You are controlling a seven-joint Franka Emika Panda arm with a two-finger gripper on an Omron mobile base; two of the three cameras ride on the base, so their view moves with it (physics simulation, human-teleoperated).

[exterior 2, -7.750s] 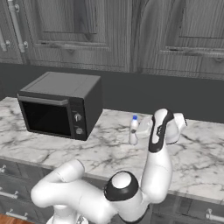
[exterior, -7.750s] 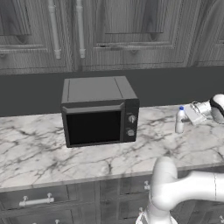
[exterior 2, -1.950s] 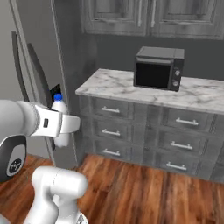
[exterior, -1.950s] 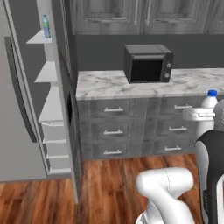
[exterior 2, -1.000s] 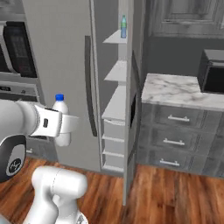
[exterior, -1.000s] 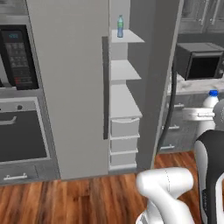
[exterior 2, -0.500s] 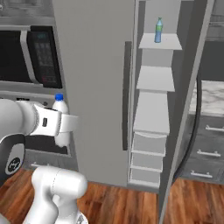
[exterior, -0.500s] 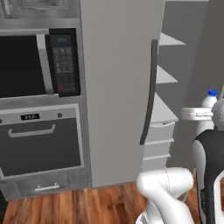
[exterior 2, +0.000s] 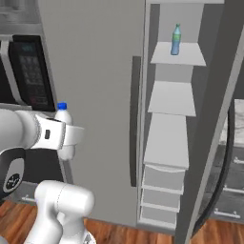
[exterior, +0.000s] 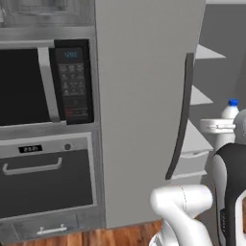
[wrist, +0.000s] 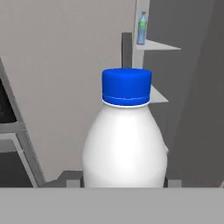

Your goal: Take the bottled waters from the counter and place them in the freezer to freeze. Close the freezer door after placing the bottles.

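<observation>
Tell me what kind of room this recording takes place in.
A home kitchen, rendered. A tall grey fridge-freezer stands with its freezer door open on white shelves, a built-in microwave sits over an oven, and the floor is wood.

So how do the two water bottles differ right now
The white bottle has a blue cap and a squat, rounded body; the blue bottle has a green band round its middle and looks slimmer. The white bottle is held in the gripper, out in front of the fridge; the blue bottle stands on the top freezer shelf. Both are upright and capped.
</observation>
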